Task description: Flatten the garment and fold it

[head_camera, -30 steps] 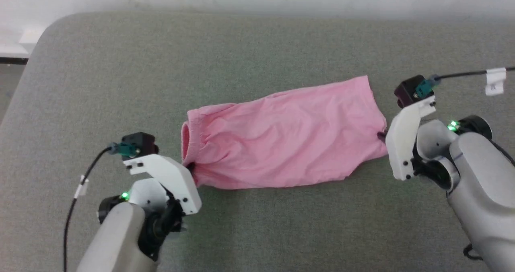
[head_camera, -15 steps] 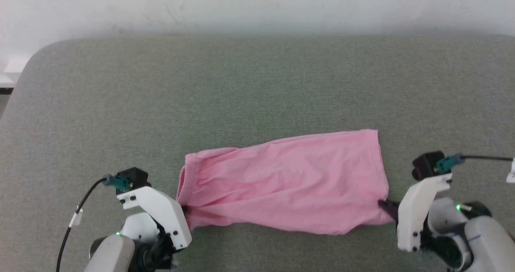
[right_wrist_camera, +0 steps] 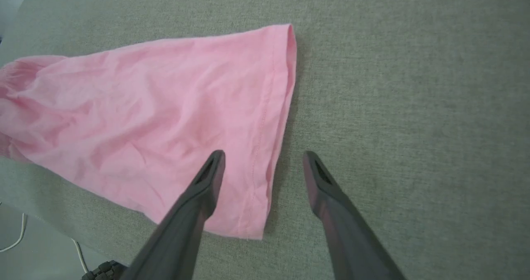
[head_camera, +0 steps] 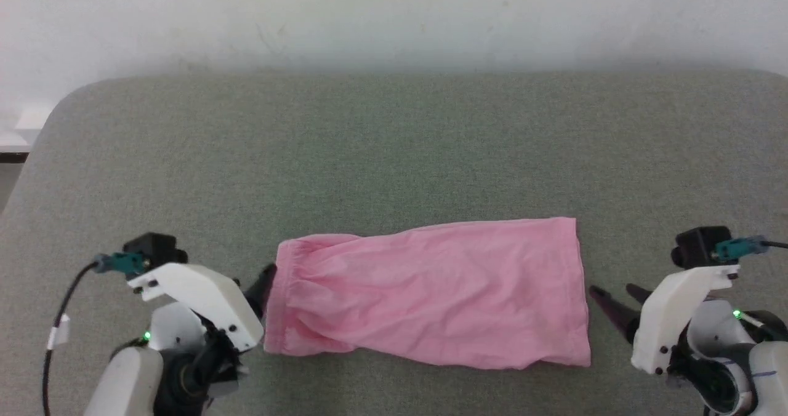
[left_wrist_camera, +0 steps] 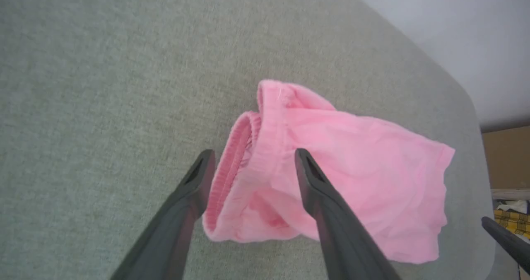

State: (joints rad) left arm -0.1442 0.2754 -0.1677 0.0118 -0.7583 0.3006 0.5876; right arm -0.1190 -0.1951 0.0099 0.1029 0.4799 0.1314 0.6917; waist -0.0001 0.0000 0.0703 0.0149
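Shorts (head_camera: 425, 299) lie spread along the bench (head_camera: 394, 145), waistband at the left claw (left_wrist_camera: 251, 158), hem just beside the right claw (right_wrist_camera: 263, 158). Both claws are wide apart, gripping nothing (a few wrinkles remain). Flattening looks about done, so next I'd regrip one end and fold it over.

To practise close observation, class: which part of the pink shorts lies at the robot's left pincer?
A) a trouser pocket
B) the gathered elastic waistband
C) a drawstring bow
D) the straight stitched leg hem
B: in the left wrist view the gathered waistband of the shorts shows between the fingers of the open left pincer, while the straight hem lies by the right pincer.
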